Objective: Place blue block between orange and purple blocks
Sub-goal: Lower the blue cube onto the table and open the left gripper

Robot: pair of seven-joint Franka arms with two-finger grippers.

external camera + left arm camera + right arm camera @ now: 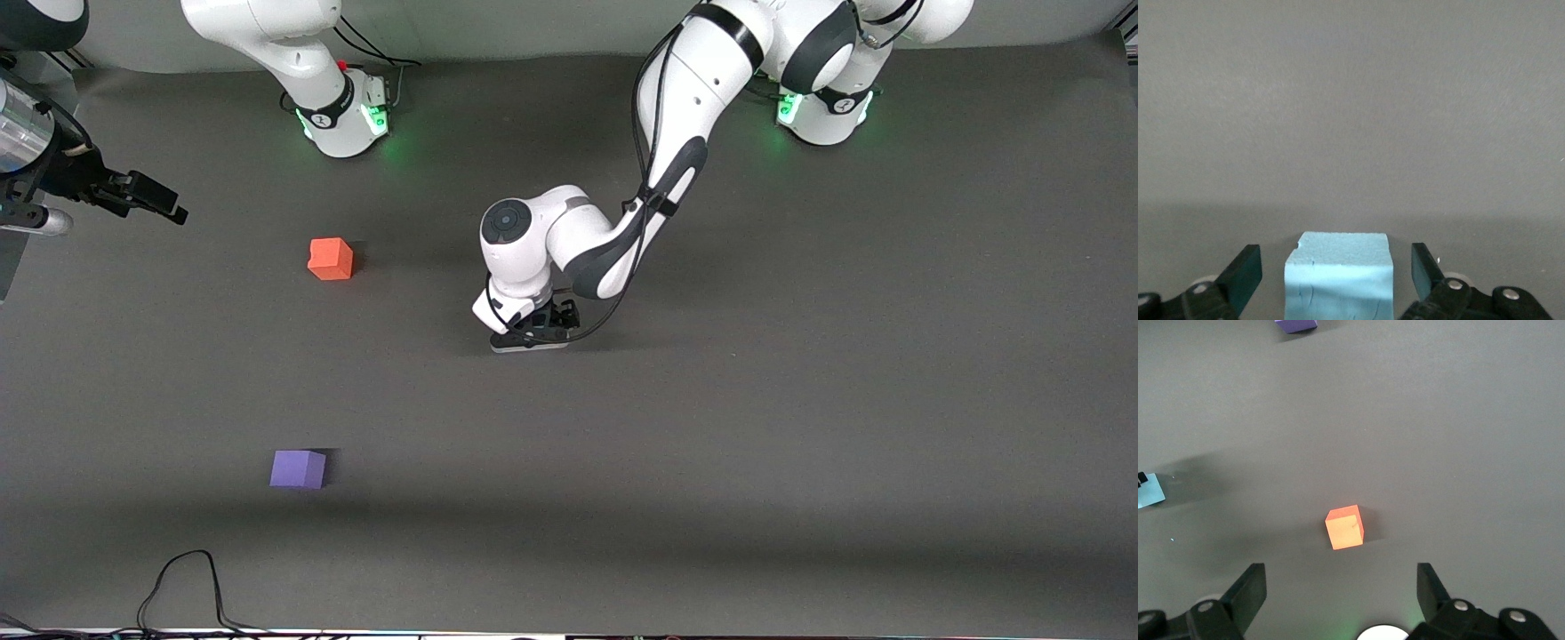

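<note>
The blue block (1338, 280) sits on the table between the fingers of my left gripper (1337, 267), with a gap on each side, so the gripper is open around it. In the front view the left gripper (531, 338) is low at the table's middle and hides the block. A corner of the blue block shows in the right wrist view (1150, 491). The orange block (330, 259) lies toward the right arm's end, and the purple block (298, 468) lies nearer the front camera than it. My right gripper (1341, 587) waits open and empty, high over the table near its base, above the orange block (1344, 527).
My right arm's black and silver wrist (107, 188) juts in above the table. A black cable (182, 578) loops on the table near the front edge. The purple block (1295, 325) shows at the rim of the right wrist view.
</note>
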